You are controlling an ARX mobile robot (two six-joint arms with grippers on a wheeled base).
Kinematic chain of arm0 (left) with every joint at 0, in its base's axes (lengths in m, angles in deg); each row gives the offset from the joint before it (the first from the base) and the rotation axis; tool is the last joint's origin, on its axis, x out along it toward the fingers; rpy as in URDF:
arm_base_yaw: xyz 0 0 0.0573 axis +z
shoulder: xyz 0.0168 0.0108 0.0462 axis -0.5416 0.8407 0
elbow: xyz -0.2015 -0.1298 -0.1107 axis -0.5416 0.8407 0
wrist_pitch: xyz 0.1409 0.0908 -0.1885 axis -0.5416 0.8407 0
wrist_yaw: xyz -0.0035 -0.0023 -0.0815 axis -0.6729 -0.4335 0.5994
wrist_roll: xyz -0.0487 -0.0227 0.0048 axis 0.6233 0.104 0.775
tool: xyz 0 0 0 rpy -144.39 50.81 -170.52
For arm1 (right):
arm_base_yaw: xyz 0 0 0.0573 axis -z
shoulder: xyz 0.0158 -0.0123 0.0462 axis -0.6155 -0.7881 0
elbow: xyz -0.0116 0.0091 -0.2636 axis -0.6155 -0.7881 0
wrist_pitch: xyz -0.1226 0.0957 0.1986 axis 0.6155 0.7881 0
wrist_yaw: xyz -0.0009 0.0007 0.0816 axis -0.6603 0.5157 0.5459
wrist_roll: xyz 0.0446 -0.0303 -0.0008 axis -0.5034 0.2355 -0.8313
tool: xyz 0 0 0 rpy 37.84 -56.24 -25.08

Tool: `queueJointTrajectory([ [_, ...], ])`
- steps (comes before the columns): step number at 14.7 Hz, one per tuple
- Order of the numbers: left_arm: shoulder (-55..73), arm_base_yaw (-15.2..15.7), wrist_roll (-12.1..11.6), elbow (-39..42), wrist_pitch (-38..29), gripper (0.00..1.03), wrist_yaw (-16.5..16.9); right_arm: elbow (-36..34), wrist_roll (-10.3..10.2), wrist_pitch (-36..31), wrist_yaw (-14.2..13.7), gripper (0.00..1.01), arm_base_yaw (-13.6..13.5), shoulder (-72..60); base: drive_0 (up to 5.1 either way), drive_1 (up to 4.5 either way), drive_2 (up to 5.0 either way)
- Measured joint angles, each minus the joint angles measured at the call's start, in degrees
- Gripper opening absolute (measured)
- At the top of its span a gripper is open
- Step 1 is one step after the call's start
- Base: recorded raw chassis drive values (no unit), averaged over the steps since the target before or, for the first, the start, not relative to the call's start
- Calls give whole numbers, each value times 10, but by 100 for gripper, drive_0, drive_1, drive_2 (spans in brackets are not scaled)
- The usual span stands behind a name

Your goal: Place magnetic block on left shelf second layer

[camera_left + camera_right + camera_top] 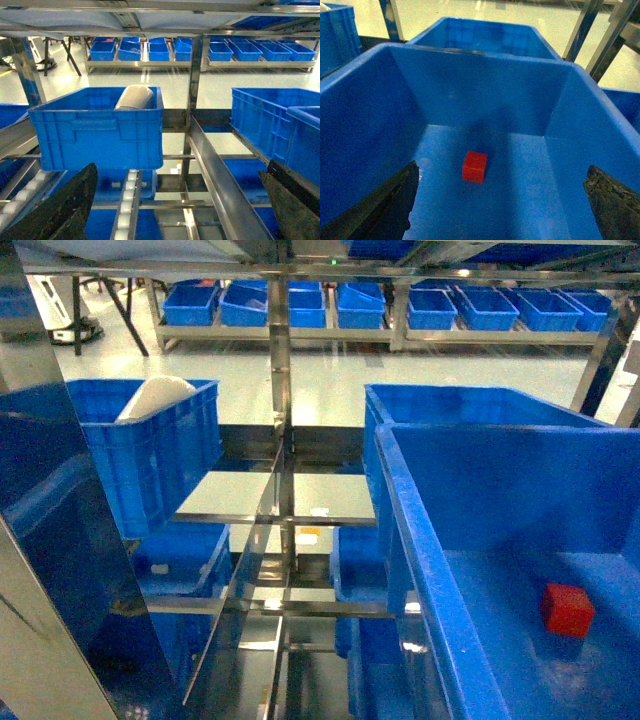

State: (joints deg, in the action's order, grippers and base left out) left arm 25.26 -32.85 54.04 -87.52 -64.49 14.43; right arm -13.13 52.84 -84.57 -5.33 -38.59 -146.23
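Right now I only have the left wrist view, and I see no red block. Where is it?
Observer: The block lies on the floor of a blue crate, below the right gripper.
Operator: Is it gripped?
Observer: No. The fingers stand wide apart and the block lies clear of both.
Operator: Which side of the rack is that crate on?
Observer: In the head view it is the nearest crate, right of the middle upright.

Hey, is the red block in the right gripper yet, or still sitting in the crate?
Still in the crate: the red block rests on the blue crate floor, untouched between the open right gripper's fingers.
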Motion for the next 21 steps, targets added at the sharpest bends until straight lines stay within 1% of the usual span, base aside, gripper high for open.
queueJointTrajectory([
  [1, 0, 0, 0, 0, 0, 98, 0, 0, 4, 55, 11, 98, 11, 70, 0, 0, 0],
  [2, 0, 0, 0, 0, 0, 98, 0, 0, 6, 98, 16, 98, 15, 128, 0, 0, 0],
  [3, 0, 0, 0, 0, 0, 98, 0, -1, 21, 134, 17, 98, 20, 184, 0, 0, 0],
  [4, 0, 0, 0, 0, 0, 98, 0, -1, 28, 176, 30, 98, 35, 225, 0, 0, 0],
  [5, 0, 0, 0, 0, 0, 98, 0, -2, 32, 204, 43, 98, 52, 253, 0, 0, 0],
  [6, 0, 0, 0, 0, 0, 98, 0, -3, 28, 216, 66, 98, 72, 275, 0, 0, 0],
  [7, 0, 0, 0, 0, 0, 98, 0, -4, 16, 213, 83, 98, 83, 292, 0, 0, 0],
  [8, 0, 0, 0, 0, 0, 98, 0, -4, 10, 212, 88, 98, 85, 295, 0, 0, 0],
  [13, 0, 0, 0, 0, 0, 98, 0, -4, 3, 214, 88, 98, 85, 292, 0, 0, 0],
  [14, 0, 0, 0, 0, 0, 98, 0, -11, -3, 186, 82, 96, 83, 292, 0, 0, 0],
  [15, 0, 0, 0, 0, 0, 98, 0, -44, -19, 103, 50, 84, 69, 309, 0, 0, 0],
  [16, 0, 0, 0, 0, 0, 98, 0, -67, -28, 85, 6, 69, 37, 332, 0, 0, 0],
  [17, 0, 0, 0, 0, 0, 98, 0, -77, -31, 90, -10, 57, 5, 346, 0, 0, 0],
  [18, 0, 0, 0, 0, 0, 98, -1, -85, -32, 96, -13, 44, 3, 358, 0, 0, 0],
  [19, 0, 0, 0, 0, 0, 98, 0, -94, -33, 103, -18, 31, 7, 372, 0, 0, 0],
  [21, 0, 0, 0, 0, 0, 98, 0, -107, -33, 118, -18, 3, 6, 401, 0, 0, 0],
])
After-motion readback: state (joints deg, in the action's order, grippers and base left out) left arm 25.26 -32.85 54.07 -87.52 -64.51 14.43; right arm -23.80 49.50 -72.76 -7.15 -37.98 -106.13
